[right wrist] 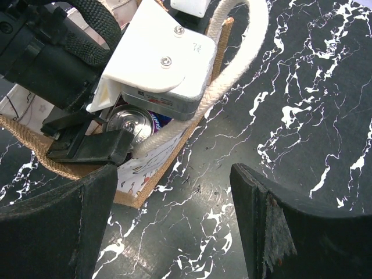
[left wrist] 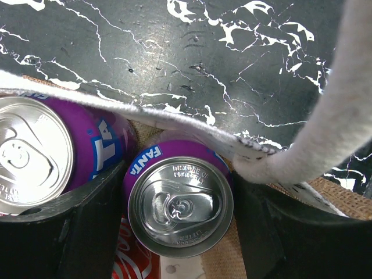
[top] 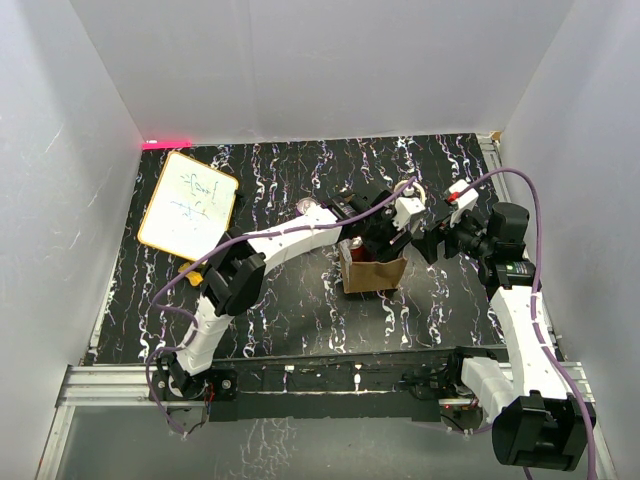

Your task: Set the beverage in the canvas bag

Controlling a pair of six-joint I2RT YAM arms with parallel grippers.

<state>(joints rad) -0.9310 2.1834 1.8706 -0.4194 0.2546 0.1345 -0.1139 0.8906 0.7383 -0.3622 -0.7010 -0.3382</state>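
My left gripper (left wrist: 178, 172) is down inside the mouth of the canvas bag (top: 375, 272), its two fingers pressed against either side of a purple Fanta can (left wrist: 180, 212) that stands upright between them, so I read it as gripping that can. By my judgement the placing itself is nearly over: the can sits below the bag's rim, and what is left is to let go and lift clear without snagging the cream handle (left wrist: 331, 116) that curves just past my right-hand finger. My right gripper (right wrist: 174, 197) has its fingers spread wide with nothing between them but bare table (right wrist: 302, 116), and it hangs just beside the bag's outer wall. Counting drinks: two purple Fanta cans, the one I hold and a second purple Fanta can (left wrist: 32, 154) just outside my left-hand finger, plus one red can (left wrist: 136, 258) only partly seen below my grip, so three in the bag as far as I can see. One bag; I cannot count its handles surely. One whiteboard (top: 188, 203) lies well away from both grippers.
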